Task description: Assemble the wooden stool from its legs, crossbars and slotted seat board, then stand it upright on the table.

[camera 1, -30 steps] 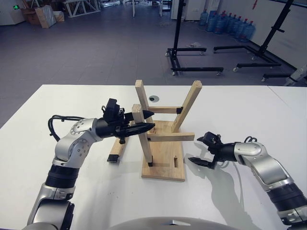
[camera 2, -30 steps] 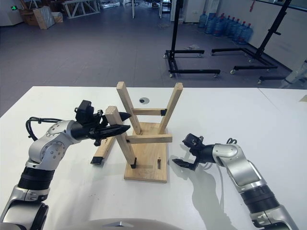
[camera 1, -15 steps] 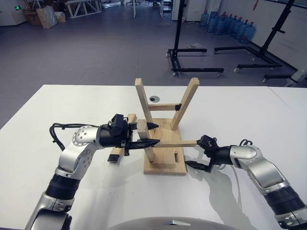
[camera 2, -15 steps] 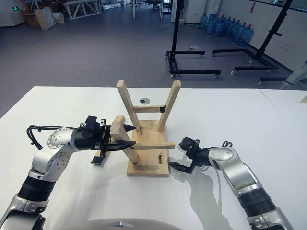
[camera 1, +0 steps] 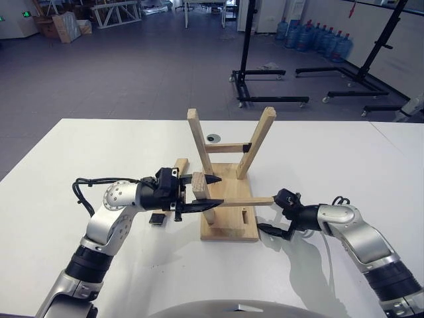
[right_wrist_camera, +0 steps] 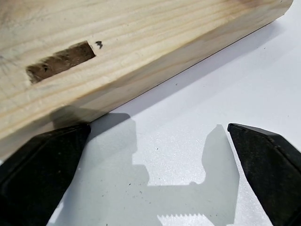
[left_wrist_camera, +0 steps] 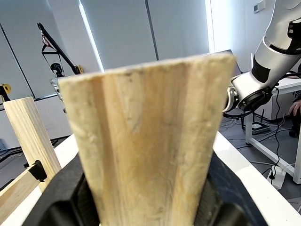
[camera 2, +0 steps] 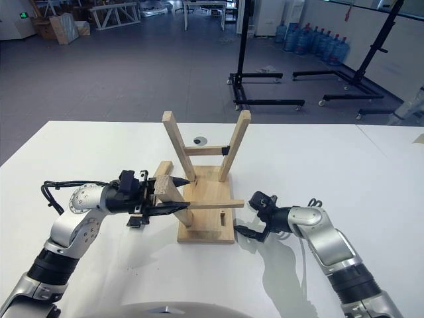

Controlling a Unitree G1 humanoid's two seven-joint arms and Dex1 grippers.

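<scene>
While the board [camera 1: 230, 233] is lying flat on the bench [camera 1: 344, 159] with two legs [camera 1: 197, 136] standing at its far end, the left gripper [camera 1: 215, 191] is pinching a third leg [camera 1: 199, 183], tilted at the board's near end, its crossbar [camera 1: 245, 201] pointing toward the right gripper [camera 1: 270, 211], which is hanging spread beside the board's edge. Pressing that tilted leg down risks jamming it or sliding the unheld board, toppling the far pair.

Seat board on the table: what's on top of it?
Two legs stand at the seat board's far end, joined by a crossbar. The left gripper holds a third leg at the near left. One slot lies bare. Whether its foot sits in a slot cannot be seen.
</scene>
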